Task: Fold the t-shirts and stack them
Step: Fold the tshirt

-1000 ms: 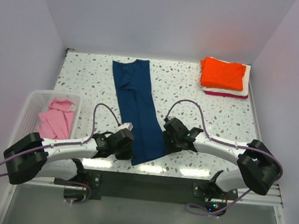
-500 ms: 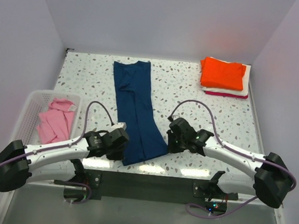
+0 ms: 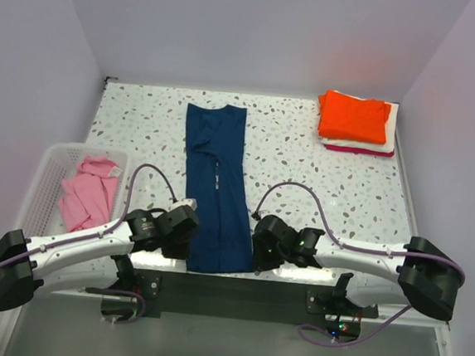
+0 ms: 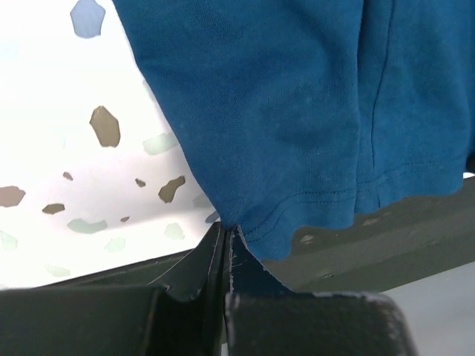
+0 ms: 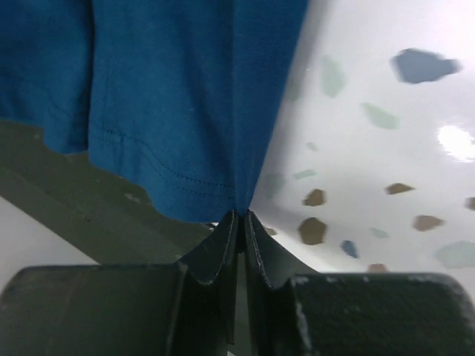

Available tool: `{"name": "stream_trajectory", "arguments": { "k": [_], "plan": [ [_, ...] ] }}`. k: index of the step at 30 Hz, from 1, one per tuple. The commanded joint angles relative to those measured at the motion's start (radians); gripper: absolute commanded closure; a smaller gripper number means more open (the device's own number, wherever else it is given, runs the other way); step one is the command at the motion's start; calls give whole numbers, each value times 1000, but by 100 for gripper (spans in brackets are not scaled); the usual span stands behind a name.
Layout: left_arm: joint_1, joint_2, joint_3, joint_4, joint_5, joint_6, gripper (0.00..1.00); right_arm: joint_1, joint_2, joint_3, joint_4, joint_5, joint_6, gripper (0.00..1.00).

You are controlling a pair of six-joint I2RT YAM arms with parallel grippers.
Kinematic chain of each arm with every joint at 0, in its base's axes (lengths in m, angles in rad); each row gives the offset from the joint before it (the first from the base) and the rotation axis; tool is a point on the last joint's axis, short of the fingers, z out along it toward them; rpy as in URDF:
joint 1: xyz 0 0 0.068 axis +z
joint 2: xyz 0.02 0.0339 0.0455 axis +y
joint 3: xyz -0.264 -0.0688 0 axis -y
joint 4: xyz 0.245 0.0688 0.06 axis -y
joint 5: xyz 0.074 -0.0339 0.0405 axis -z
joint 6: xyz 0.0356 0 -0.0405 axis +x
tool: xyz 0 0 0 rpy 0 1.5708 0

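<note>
Long navy blue cloth t-shirt point(image 3: 214, 188) lies in a narrow folded strip down the speckled white table point(image 3: 305, 167), hem just short of the near edge. The left gripper point(image 4: 225, 233) pinches its left corner tight and the right gripper point(image 5: 240, 216) is clamped on the right corner.

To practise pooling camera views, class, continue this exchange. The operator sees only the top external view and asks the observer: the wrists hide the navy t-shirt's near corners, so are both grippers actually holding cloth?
Observer: Yes for the left. In the left wrist view, the left gripper is shut on the navy t-shirt at a hem corner.
Operator: And the right?
Observer: In the right wrist view, the right gripper is shut on the opposite hem corner.
Operator: Does the hem lie on the table?
Observer: No. The hem is held up just inside the edge of the table, short of the dark frame.
</note>
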Motion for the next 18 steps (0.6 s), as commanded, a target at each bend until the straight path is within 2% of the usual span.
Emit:
{"name": "stream_trajectory", "arguments": {
  "k": [1, 2, 3, 5, 6, 7, 9, 13, 18],
  "plan": [
    [-3, -13, -7, -40, 31, 37, 100, 42, 20, -8, 86, 12, 94, 88],
    [-3, -13, -7, -48, 34, 40, 100, 40, 20, -14, 87, 14, 94, 86],
    [-3, -16, -5, -63, 37, 43, 91, 40, 18, -16, 83, 15, 95, 82],
    [-3, -24, 5, -86, 36, 32, 75, 42, -2, -16, 74, 20, 95, 69],
    [-3, -30, 11, -115, 31, 28, 60, 42, -14, -11, 51, 24, 91, 64],
    [-3, -45, 21, -132, 25, 17, 54, 42, -28, -8, 34, 32, 88, 58],
    [-3, -71, 47, -174, 17, 5, 50, 42, -74, 7, -24, 64, 85, 55],
    [-3, -102, 41, -185, 39, -38, 50, 42, -143, 7, -84, 115, 101, 54],
    [-3, -153, -57, -15, 131, -105, 52, 8, -131, 17, -95, 137, 85, 55]
  ]
}}
